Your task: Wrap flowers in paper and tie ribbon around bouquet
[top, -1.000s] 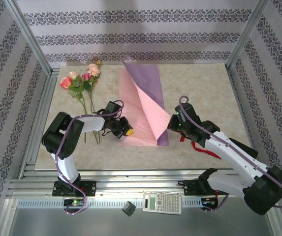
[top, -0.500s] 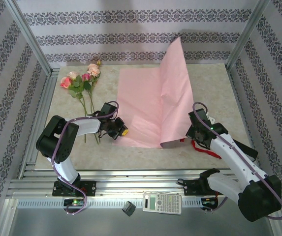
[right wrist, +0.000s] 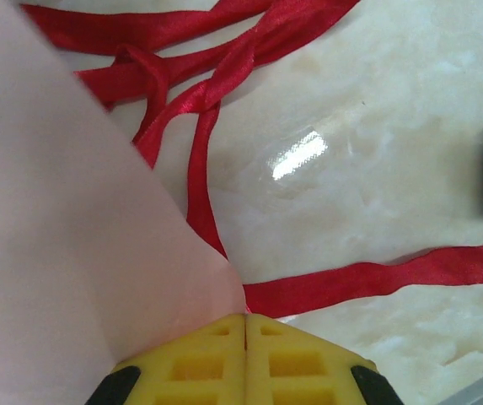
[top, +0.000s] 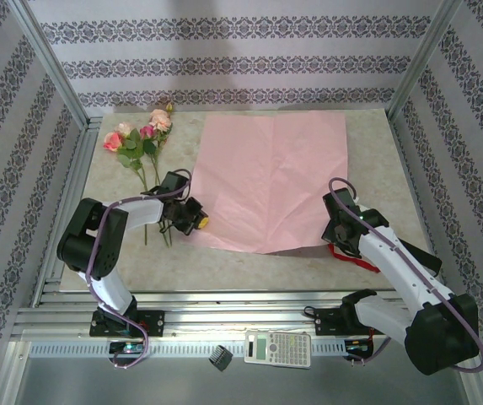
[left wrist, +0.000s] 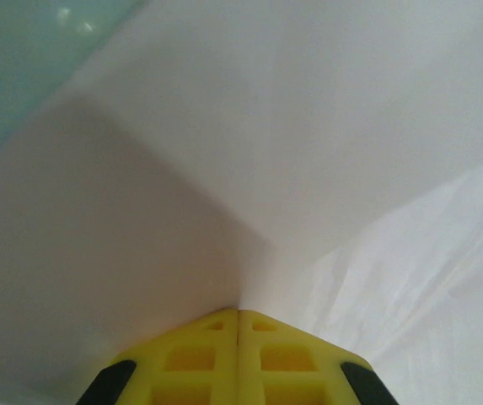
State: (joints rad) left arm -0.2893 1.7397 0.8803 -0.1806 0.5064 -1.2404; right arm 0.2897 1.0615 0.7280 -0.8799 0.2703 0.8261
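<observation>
One sheet, the paper [top: 266, 177], lies spread flat in the middle of the surface [top: 376, 152], pale pink side up and creased. Its far edge is toward the back and its near edge toward the arms (from above it looks nearly square, so I cannot tell which way its long side runs). The left hand [top: 199, 223] is at the sheet's near-left corner, its yellow tips pressed together with the paper's edge caught between them. In the left wrist view the sheet rises straight out of the seam where the two tips meet. The right hand [top: 328, 233] is at the near-right corner, likewise pressed together on the paper. Its wrist view shows the pink corner nipped between the yellow tips. The ribbon [top: 348, 256] lies loose on the surface just right of that corner, partly under the right arm. Its red strands loop and cross, and one strand runs off to the right from beside the fingertips. The flowers [top: 140, 142] lie on the surface left of the paper, apart from it, with their long axis running far to near. The blooms are at the far-left end, and the thin stems point toward the near edge, slanting slightly right and crossing under the left arm.
</observation>
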